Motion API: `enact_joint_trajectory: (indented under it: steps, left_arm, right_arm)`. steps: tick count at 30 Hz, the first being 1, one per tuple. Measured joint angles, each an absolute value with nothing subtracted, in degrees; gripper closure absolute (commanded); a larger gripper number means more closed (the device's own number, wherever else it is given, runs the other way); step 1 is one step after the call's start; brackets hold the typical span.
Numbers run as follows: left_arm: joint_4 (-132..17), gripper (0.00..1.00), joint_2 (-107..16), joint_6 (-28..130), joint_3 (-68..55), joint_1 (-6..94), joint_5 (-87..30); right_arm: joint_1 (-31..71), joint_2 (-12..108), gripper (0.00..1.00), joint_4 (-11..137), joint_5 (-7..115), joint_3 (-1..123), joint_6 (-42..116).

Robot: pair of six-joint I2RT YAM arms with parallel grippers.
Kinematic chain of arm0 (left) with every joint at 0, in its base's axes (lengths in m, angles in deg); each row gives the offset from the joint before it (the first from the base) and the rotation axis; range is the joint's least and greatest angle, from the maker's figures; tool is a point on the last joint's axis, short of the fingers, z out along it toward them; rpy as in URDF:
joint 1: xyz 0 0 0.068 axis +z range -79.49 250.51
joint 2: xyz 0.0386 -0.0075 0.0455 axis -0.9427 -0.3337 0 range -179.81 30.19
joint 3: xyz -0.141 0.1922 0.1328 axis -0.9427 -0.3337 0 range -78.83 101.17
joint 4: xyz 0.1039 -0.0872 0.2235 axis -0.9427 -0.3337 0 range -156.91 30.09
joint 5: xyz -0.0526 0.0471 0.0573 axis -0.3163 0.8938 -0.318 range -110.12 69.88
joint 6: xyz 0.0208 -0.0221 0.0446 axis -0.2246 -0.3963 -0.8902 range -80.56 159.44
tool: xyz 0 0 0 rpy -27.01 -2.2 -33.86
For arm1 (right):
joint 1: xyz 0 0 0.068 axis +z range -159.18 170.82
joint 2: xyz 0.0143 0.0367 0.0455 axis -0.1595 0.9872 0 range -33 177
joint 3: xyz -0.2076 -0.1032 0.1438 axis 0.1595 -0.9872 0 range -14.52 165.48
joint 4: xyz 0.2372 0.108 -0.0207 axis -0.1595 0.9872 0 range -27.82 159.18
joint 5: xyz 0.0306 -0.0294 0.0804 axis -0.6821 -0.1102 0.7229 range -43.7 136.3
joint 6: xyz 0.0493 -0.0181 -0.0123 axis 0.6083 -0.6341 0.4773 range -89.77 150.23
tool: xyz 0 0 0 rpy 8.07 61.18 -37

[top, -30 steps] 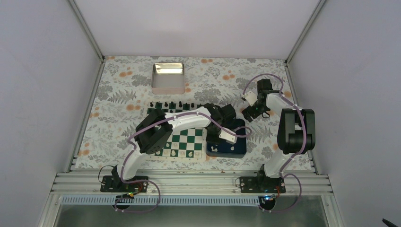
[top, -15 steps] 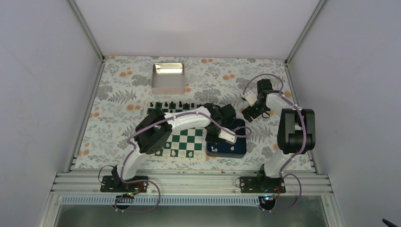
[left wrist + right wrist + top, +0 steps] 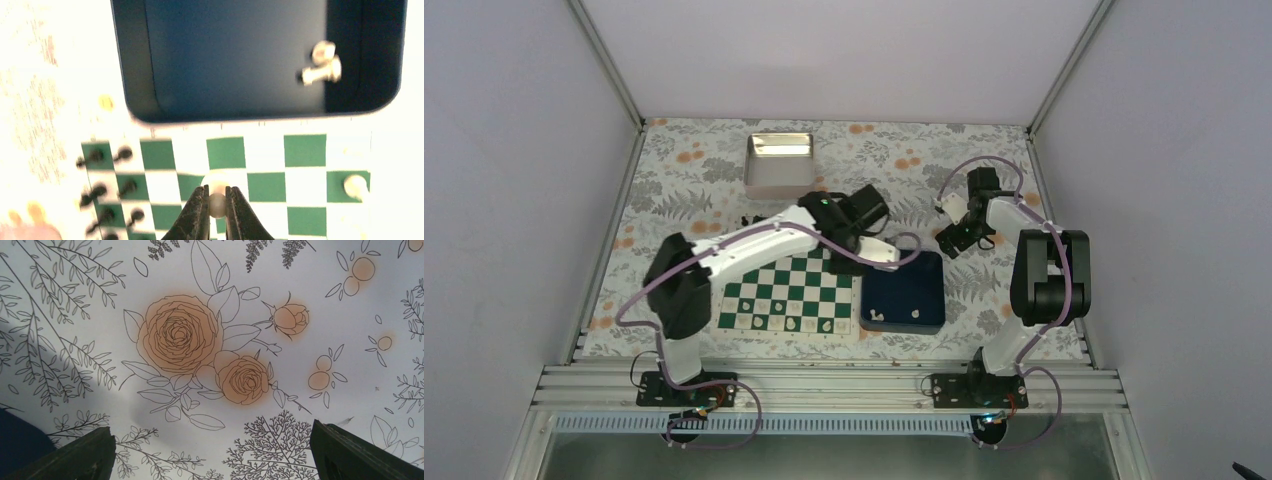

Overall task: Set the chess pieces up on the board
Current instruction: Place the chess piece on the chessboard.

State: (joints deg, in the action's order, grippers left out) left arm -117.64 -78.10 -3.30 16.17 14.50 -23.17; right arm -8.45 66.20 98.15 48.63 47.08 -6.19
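Piece (image 3: 217,199) now off tray (image 3: 225,55), over board (image 3: 305,150)

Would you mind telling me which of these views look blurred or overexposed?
Left wrist view: blurred and overexposed, tablecloth washed out, the white piece in the left tool glowing. Right wrist view: sharp, shadow lower left. Top view: evenly lit, no glare.
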Motion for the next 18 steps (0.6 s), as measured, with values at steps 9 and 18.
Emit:
enact_joint_trajectory:
  steps: [9, 18]
  left_arm:
    - [-115.0, 0.93, -65.4, -1.3, -7.9, 20.9, -21.0]
    - [-109.1, 0.93, -63.7, 1.2, -18.1, 20.9, -23.2]
  right_arm:
    - [-8.4, 66.3, 0.0, 98.6, 48.6, 47.1, -6.2]
    - [-8.4, 66.7, 0.0, 99.3, 48.6, 47.2, -6.0]
